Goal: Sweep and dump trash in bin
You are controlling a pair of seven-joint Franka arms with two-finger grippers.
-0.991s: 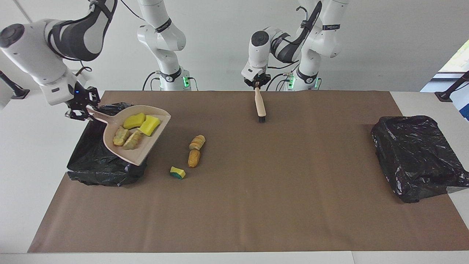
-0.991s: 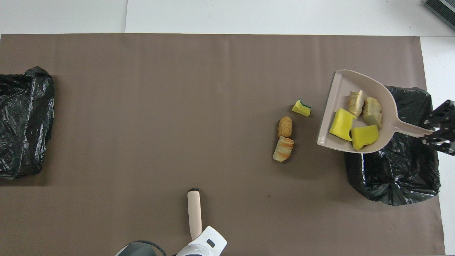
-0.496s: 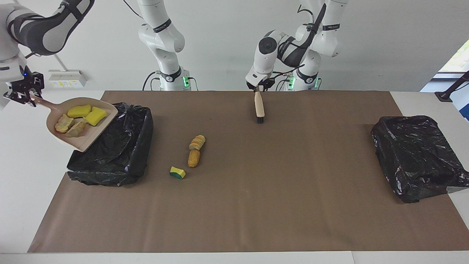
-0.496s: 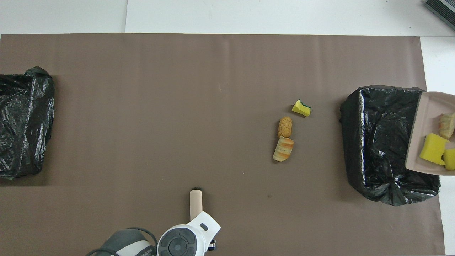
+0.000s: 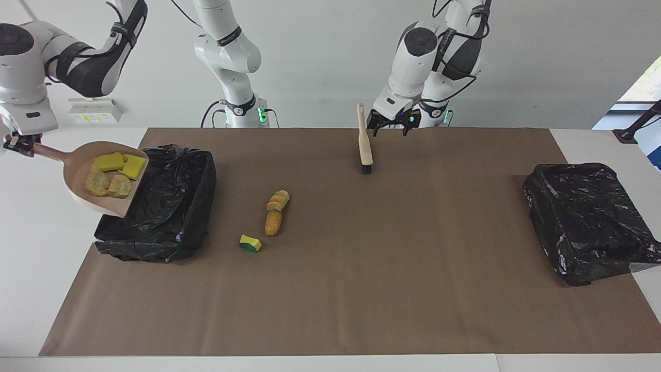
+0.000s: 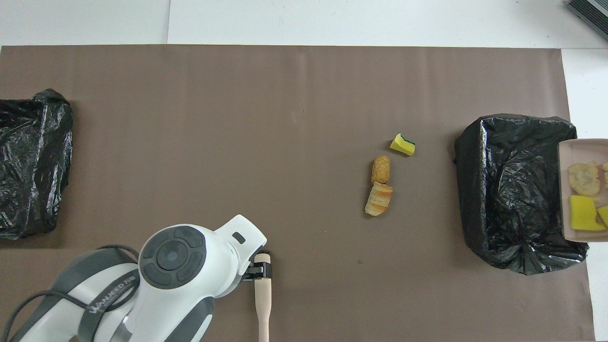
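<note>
Right gripper (image 5: pixel 19 146) pinches the dustpan (image 5: pixel 100 178) by its handle end, off the right arm's end of the mat; pan hangs tilted with its lip over the edge of the open bin (image 5: pixel 160 206); four bits of trash ride in it, two yellow sponge chunks (image 5: pixel 123 164) and two pale crumbly lumps (image 5: pixel 107 184); none in the bin yet as far as I can see; three bits lie on the mat (image 5: pixel 361 289) beside the bin, toward the middle: a green-backed sponge (image 5: pixel 250 243) and two bread-like pieces (image 5: pixel 275 212), touching end to end; left gripper (image 5: pixel 391 123) is up over the robots' edge of the mat, jaws spread, holding nothing; brush (image 5: pixel 365 140) lies flat just below it, bristles toward the mat's middle, handle toward the robots' edge; second bin (image 5: pixel 588 222) sits at the left arm's end, looks collapsed; handling guess: all bits light, sponge soft and springy, lumps likely crumble under pressure, bread pieces round enough to roll; so push with bristles, don't pinch; pan load should slide off with more tilt, sponge may cling or bounce off the liner; liner is thin and slack, keep the lip off it; take the brush by mid-handle.
</note>
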